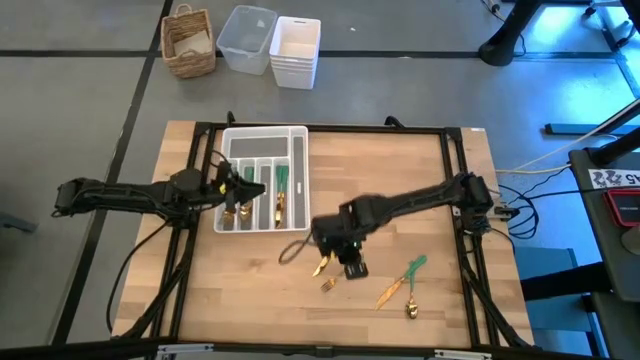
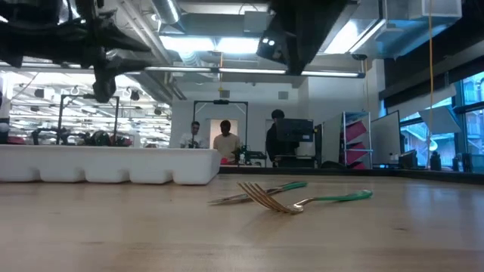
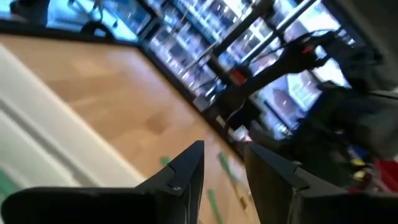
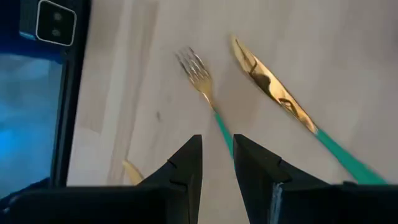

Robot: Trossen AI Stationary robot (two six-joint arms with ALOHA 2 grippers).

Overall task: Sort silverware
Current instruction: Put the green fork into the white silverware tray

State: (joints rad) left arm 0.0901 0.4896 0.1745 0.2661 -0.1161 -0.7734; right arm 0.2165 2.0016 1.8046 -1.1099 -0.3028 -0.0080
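Note:
The silverware has gold heads and green handles. Several pieces lie in the white tray (image 1: 262, 178); others lie flat on the table: a fork (image 4: 196, 71) and a knife (image 4: 273, 87) under my right gripper, and more (image 1: 400, 282) toward the right edge. My right gripper (image 1: 347, 258) (image 4: 216, 146) hangs above the table's middle, open by a narrow gap, with the fork's handle running below that gap. In the low view the fork (image 2: 265, 198) rests on the wood. My left gripper (image 1: 240, 186) (image 3: 224, 168) hovers over the tray, open by a narrow gap and empty.
Beyond the table's far edge stand a wicker basket (image 1: 189, 40) and white plastic bins (image 1: 270, 45). A black frame (image 1: 450, 140) runs along the table's edges. People stand in the room behind (image 2: 225, 142). Bare wood lies between the tray and the near edge.

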